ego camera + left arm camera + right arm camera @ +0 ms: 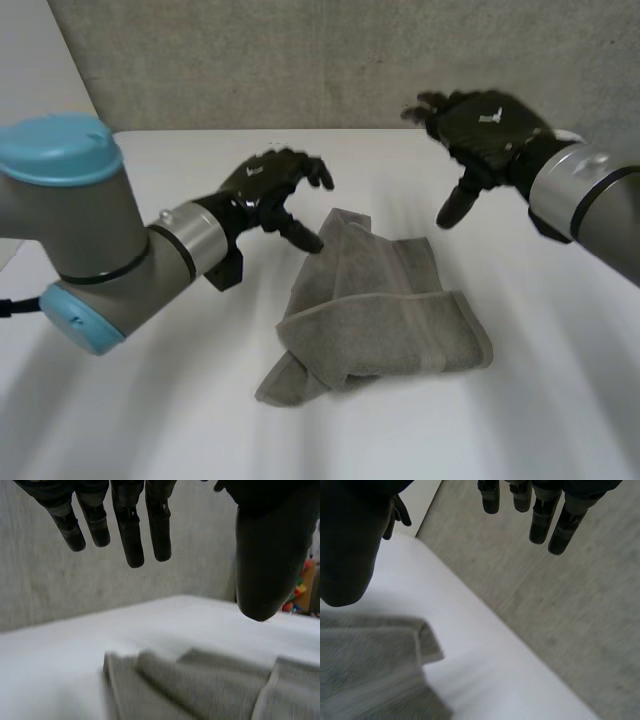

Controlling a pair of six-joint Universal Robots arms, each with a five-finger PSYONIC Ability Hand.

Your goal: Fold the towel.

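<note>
A grey towel [375, 315] lies folded and rumpled in the middle of the white table [150, 420]. My left hand [272, 190] hovers just off the towel's far left corner, fingers bent and spread, nothing in them. In the left wrist view its fingers [129, 527] and thumb hang apart above the towel [200, 690]. My right hand [485, 130] is raised above the table beyond the towel's far right side, open and empty. In the right wrist view its fingers [540, 515] stand straight well away from the towel's corner [375, 670].
A grey wall [300, 60] runs along the table's far edge. Bare table surrounds the towel on all sides. Some colourful objects [300, 587] show far off beyond the table in the left wrist view.
</note>
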